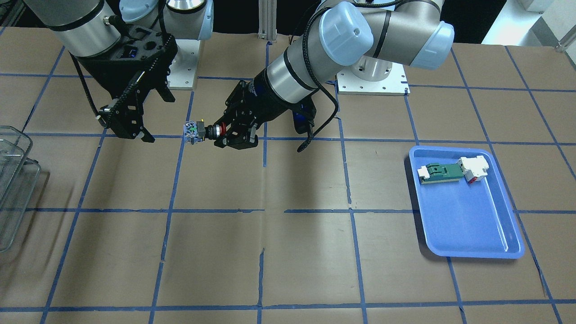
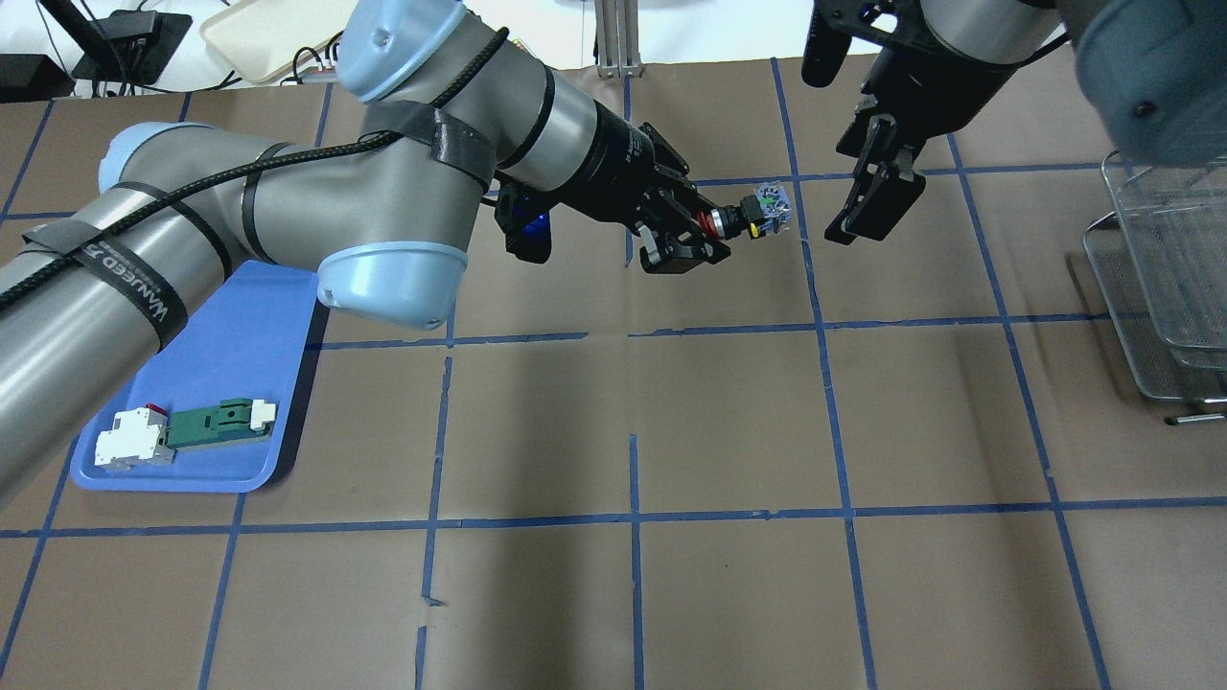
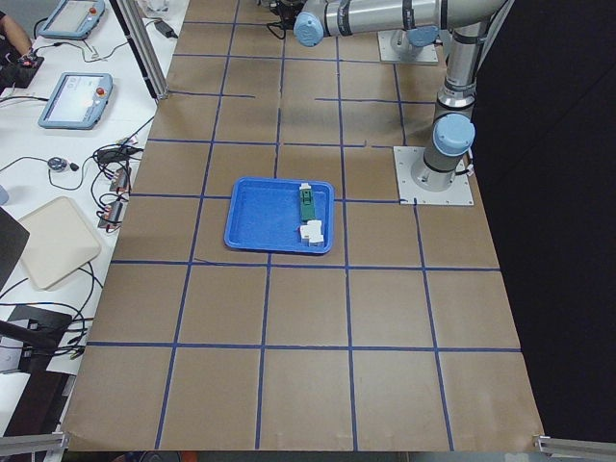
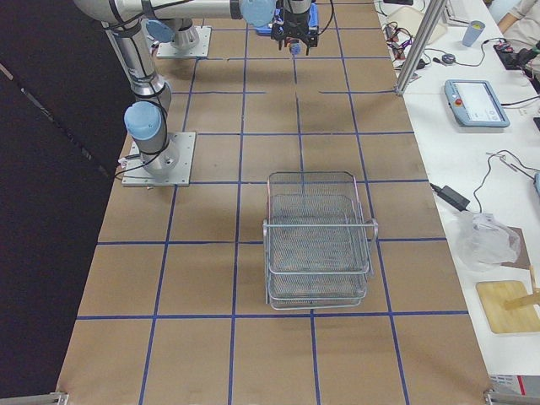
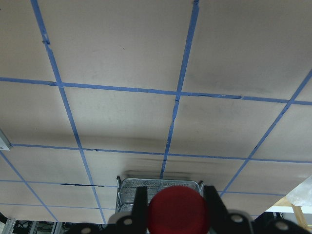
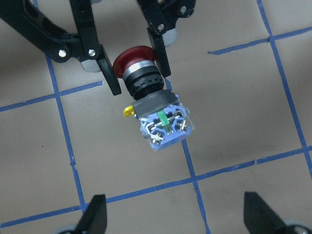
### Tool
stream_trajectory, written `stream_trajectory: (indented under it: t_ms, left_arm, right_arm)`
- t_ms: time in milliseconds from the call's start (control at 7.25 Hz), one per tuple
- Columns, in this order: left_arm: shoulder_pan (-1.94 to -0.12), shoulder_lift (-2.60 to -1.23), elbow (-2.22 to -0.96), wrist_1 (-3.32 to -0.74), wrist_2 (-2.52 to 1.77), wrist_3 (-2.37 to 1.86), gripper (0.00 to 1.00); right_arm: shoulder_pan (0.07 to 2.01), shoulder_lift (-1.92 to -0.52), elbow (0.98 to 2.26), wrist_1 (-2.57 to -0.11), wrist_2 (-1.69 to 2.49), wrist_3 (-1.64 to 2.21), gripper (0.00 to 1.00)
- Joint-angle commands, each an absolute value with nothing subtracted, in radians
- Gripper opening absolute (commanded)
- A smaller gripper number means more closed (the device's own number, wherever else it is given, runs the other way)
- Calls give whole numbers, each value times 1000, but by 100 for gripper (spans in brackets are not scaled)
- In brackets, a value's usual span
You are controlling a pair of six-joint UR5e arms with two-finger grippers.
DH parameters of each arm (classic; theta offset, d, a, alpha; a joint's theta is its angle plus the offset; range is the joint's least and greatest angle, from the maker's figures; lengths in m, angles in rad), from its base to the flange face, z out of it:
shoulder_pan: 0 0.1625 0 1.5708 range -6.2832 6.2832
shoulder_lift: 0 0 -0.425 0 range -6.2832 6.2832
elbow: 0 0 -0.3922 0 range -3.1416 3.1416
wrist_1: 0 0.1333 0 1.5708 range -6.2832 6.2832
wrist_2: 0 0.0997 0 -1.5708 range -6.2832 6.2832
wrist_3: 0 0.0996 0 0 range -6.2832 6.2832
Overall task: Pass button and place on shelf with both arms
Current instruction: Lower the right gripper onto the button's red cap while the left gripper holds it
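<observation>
The small push-button switch with red mushroom cap, black barrel and blue-white rear block hangs in the air above the brown paper-covered counter, clamped at its cap end by the left fingers. The right fingers stand wide apart near it, not touching. It looks light, rigid and smooth. I judge the square rear block gives the flattest hold, if one avoids its thin metal terminals.

The shelf is cut off at 9 o'clock in the front-facing view and at 3 o'clock overhead. From the left wrist the button shows only its red cap, at 6 o'clock, hiding most of the shelf. Of the right gripper its own camera catches only fingertips.
</observation>
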State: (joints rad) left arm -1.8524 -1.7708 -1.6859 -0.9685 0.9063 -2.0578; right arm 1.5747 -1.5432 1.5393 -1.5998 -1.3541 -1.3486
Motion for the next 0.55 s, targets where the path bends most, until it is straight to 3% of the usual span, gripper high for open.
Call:
stream_trajectory:
  t_ms: [0,414]
  left_arm:
    - [-1856,-1772,-1686,-968,905,-2075,0]
    - [-1876,-1772,-1684,-965,907,-2088,0]
  right_arm:
    - [1572,-1528,1528,-1591,-1304,-1451,99]
    - [1575,-1510,1532,-1597,-1215,-1466,99]
